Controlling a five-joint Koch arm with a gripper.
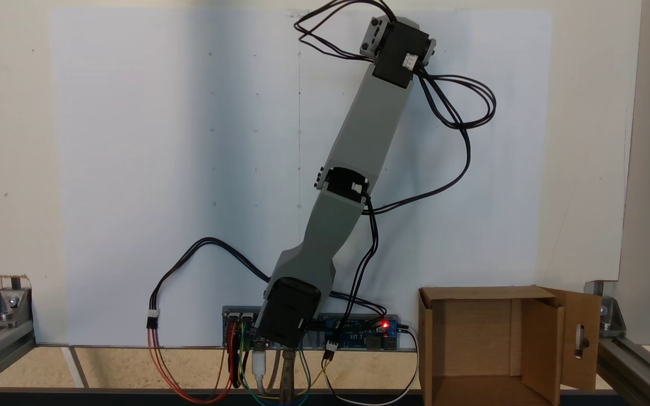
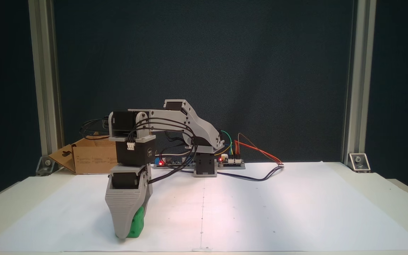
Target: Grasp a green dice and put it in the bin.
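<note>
Sheet (image 2: 278, 212): smooth white paper, spread flat across the tabletop.
Bin (image 1: 474, 344): brown corrugated cardboard box, flaps open, one flap with a slot cut-out; stood beside the arm's base, well apart from the die.
Arm (image 1: 359, 141): matte grey printed plastic, boxy black servos, looped black cables.
Gripper (image 2: 128, 226): ribbed grey wedge, tips down on the paper, closing around the die.
Green dice (image 2: 135, 224): glossy, rounded, between the grey jaws.
</note>
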